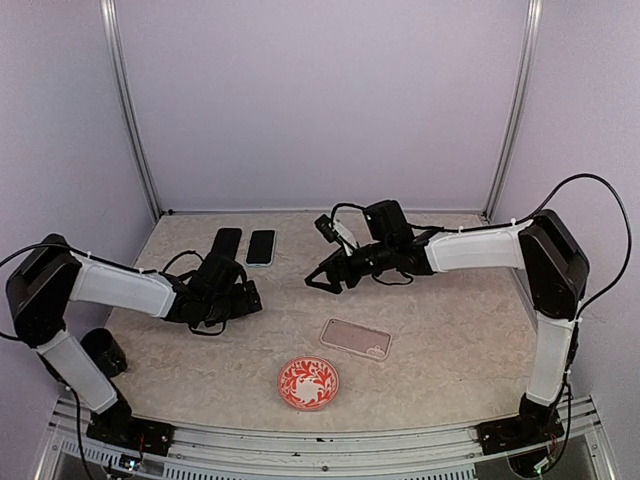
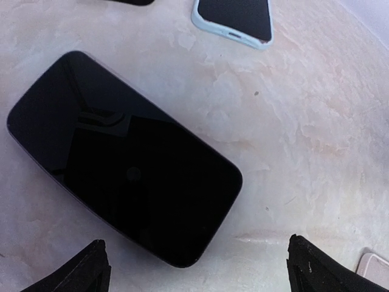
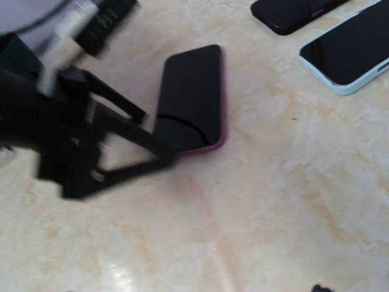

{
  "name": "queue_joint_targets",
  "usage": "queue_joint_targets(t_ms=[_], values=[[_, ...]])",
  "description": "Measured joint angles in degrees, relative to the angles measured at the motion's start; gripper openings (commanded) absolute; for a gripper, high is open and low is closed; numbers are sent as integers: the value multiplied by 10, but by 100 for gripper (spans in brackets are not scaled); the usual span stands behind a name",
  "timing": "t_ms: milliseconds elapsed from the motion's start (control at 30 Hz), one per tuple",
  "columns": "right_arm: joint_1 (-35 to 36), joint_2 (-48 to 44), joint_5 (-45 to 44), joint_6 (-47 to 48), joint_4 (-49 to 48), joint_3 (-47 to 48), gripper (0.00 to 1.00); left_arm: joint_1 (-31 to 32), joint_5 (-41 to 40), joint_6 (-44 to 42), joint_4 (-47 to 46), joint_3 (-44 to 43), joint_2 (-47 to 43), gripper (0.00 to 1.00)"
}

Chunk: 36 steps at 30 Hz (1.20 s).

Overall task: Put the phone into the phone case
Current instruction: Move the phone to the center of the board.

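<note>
A black phone (image 2: 121,161) with a magenta edge (image 3: 194,97) lies flat on the table. My left gripper (image 2: 200,271) hovers just over its near end, open, its fingertips (image 2: 91,267) set wider than the phone and not touching it. From above, the left gripper (image 1: 225,290) hides this phone. The phone case (image 1: 355,338), pale pink and translucent, lies flat and empty near the table's middle front; its corner (image 2: 374,267) shows in the left wrist view. My right gripper (image 1: 322,278) hangs open above the table right of the left one, holding nothing; only one fingertip (image 3: 322,287) shows.
Two other phones lie at the back: a black one (image 1: 228,243) and one in a light blue case (image 1: 261,247). A red patterned plate (image 1: 308,383) sits at the front centre. A black cup (image 1: 103,350) stands by the left arm's base.
</note>
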<state>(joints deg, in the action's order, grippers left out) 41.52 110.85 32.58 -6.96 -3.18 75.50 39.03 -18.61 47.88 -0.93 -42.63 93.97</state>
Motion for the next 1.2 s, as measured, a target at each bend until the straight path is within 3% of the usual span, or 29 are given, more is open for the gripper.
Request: queue_joint_targets(t_ms=[233, 367, 467, 867, 1200], values=[[9, 48, -18, 48, -7, 13, 85, -83, 1, -25, 23, 1, -96, 99], [30, 67, -34, 74, -4, 31, 90, -141, -5, -53, 23, 1, -99, 99], [43, 69, -43, 85, -3, 39, 100, -167, -4, -69, 17, 0, -82, 99], [65, 69, -84, 118, -3, 41, 100, -216, 52, -115, -50, -35, 61, 99], [65, 69, -91, 124, -2, 41, 100, -215, 105, -137, -107, -55, 95, 99]])
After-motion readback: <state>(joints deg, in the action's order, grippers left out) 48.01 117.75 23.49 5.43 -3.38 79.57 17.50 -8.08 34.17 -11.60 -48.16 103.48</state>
